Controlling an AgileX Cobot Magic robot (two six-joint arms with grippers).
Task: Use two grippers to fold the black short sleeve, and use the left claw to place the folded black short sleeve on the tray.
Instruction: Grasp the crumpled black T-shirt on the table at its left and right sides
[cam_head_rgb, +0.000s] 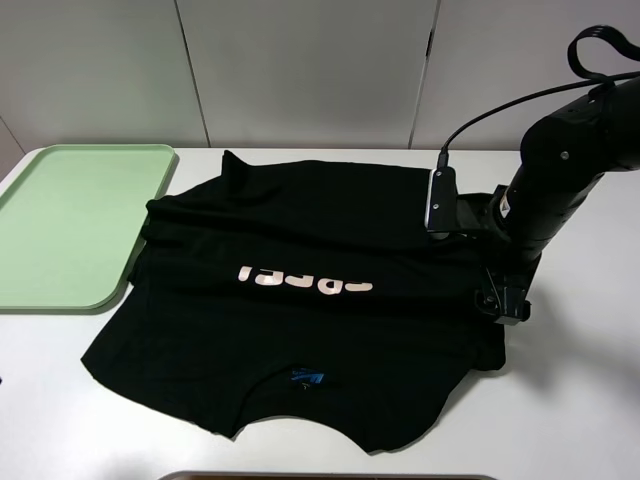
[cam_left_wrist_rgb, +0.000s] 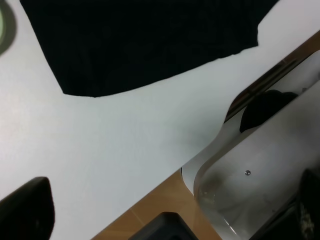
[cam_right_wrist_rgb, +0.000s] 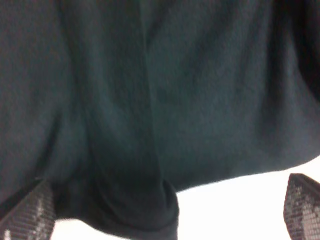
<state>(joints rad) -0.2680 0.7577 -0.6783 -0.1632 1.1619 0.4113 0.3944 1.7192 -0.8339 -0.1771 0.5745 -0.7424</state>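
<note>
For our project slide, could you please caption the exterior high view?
Right gripper at the right edge of the black short sleeve, spread on the white table beside the mint-green tray.

white lettering (cam_head_rgb: 305, 279) on black short sleeve (cam_head_rgb: 300, 215): cut off, unreadable.

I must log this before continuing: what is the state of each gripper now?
Left gripper: open, holding nothing.
Right gripper: open around the black short sleeve's edge, not gripping it.
</note>
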